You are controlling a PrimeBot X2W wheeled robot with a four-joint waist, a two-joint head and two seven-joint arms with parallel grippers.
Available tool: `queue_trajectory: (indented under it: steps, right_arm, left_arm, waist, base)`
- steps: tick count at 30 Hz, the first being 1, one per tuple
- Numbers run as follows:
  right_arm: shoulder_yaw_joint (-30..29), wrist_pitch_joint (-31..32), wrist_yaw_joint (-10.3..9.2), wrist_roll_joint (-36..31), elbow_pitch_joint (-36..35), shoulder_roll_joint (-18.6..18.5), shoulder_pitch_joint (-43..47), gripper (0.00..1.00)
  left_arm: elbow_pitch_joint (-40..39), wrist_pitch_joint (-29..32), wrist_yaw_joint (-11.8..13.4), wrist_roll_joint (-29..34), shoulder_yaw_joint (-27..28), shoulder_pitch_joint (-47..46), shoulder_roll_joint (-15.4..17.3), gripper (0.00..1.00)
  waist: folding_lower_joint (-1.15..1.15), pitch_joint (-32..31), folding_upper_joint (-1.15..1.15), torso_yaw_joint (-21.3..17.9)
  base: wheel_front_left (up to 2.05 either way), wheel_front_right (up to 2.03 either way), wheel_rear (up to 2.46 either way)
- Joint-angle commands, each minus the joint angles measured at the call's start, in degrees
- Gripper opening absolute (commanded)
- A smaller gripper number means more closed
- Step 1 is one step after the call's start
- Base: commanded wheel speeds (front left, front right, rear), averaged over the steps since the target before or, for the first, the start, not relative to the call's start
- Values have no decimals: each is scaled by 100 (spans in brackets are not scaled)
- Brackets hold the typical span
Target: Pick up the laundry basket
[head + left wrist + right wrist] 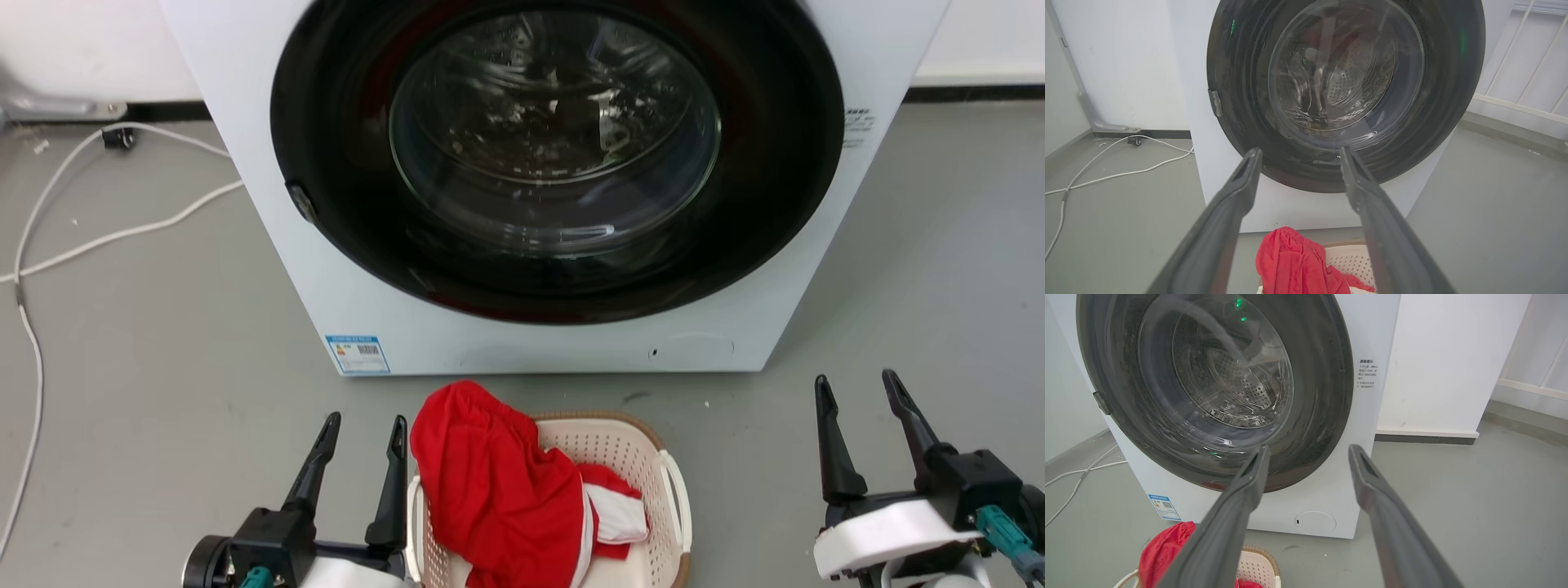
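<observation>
Both grippers stand with their fingers spread apart and nothing between them. In the head view the left gripper (365,425) sits at the lower left, its two dark fingers moderately parted; its inner finger (389,498) runs just beside the basket's (647,447) left handle, and whether the two touch cannot be told. The right gripper (856,382) is at the lower right, well apart from the basket, fingers equally parted over bare floor (147,367) and touching nothing. The basket rests on the floor just in front of the washer (261,245), between the two grippers and nearer the left one. A red cloth (490,482) is heaped in it and spills over its far left rim, with a white piece (618,516) beside it. A white cable (90,241) lies on the floor to the left.
</observation>
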Motion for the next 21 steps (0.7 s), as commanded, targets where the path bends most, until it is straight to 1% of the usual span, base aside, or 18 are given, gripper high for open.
queue_trajectory:
  steps: [1, 4, 11, 14, 18, 21]
  right_arm:
    - [21, -20, -2, 26, 16, -17, -99, 100]
    - [21, -19, -2, -102, 29, -17, -230, 100]
    - [70, -17, -2, -256, 264, -16, -745, 100]
    - [137, -10, -2, -368, 528, -15, -1050, 100]
    - [240, 126, -3, -401, 995, -13, -1546, 100]
    - [335, 286, -3, -407, 1432, -13, -1921, 100]
  left_arm:
    - [27, -16, 20, 32, 25, -95, -4, 100]
    - [130, -15, 63, 60, 82, -232, -4, 100]
    - [651, -16, -17, 96, 289, -815, -4, 100]
    - [1076, -15, -60, 102, 387, -1196, -3, 100]
    - [1901, -15, -133, 85, 499, -1803, -2, 100]
    - [2597, -16, -174, 134, 506, -2266, 59, 100]
  waist:
    - [0, 128, 0, -17]
    - [0, 425, 0, -42]
    - [0, 1337, 0, -54]
    - [0, 1786, 0, -45]
    - [0, 2317, 0, -27]
    - [0, 2634, 0, -11]
  base:
    - [0, 0, 0]
    - [0, 0, 0]
    - [0, 0, 0]
    - [0, 0, 0]
    - [0, 0, 0]
    - [0, 0, 0]
